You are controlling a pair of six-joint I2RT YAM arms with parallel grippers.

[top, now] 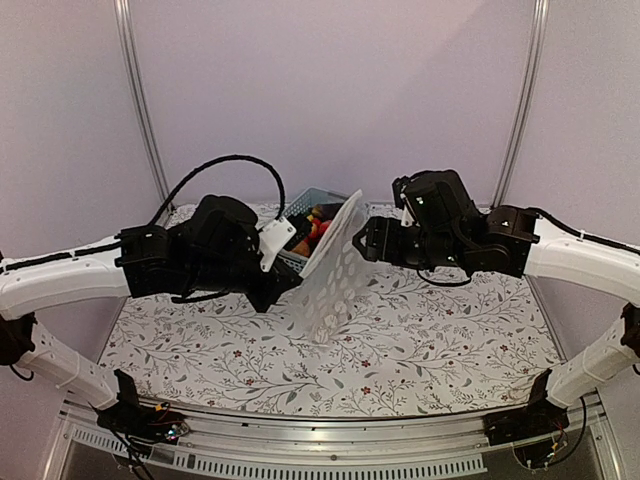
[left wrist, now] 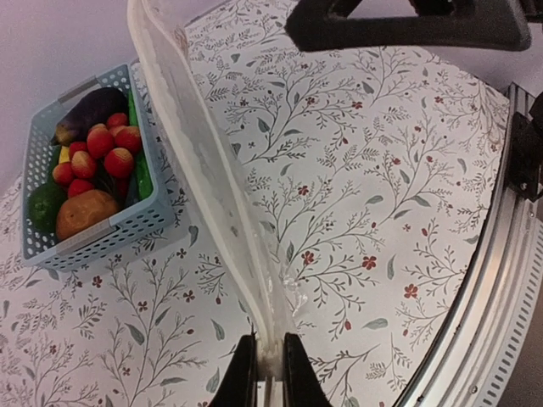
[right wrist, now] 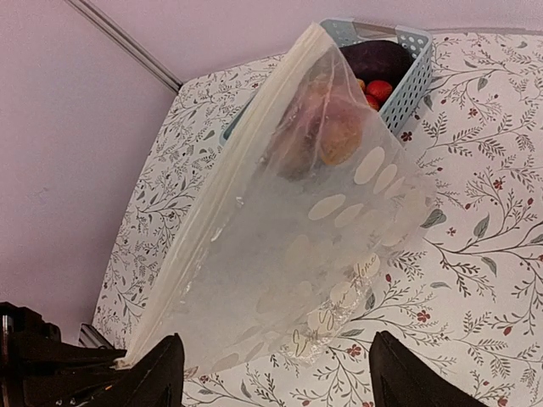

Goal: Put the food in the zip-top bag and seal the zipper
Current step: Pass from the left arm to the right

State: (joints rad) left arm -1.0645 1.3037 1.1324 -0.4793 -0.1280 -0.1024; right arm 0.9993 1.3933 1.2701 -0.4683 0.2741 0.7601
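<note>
One zip-top bag (top: 335, 270), clear with white dots, hangs on edge above the floral tablecloth (top: 440, 340), between two grippers. The left gripper (left wrist: 270, 373) has its two fingers pinched narrowly on one corner of the bag, and the plastic runs up and away from them in a taut band. The right gripper (right wrist: 278, 337) is spread wide, one finger on each side of its wrist view, with the bag just ahead of them. Whether either finger touches the plastic cannot be told. The zipper (right wrist: 250, 140) shows as a thicker pale strip along the bag's long upper edge, running down to the left gripper's hold.

All the food in view lies in one light-blue slotted basket (left wrist: 110, 233) behind the bag, at the far side of the table. It holds one dark purple eggplant (left wrist: 89, 110), one brown potato (left wrist: 86, 212), at least seven red round pieces (left wrist: 119, 161), one green cucumber (left wrist: 142, 174) along the side wall, one darker green piece (left wrist: 42, 203) and a sliver of yellow (left wrist: 64, 153).
</note>
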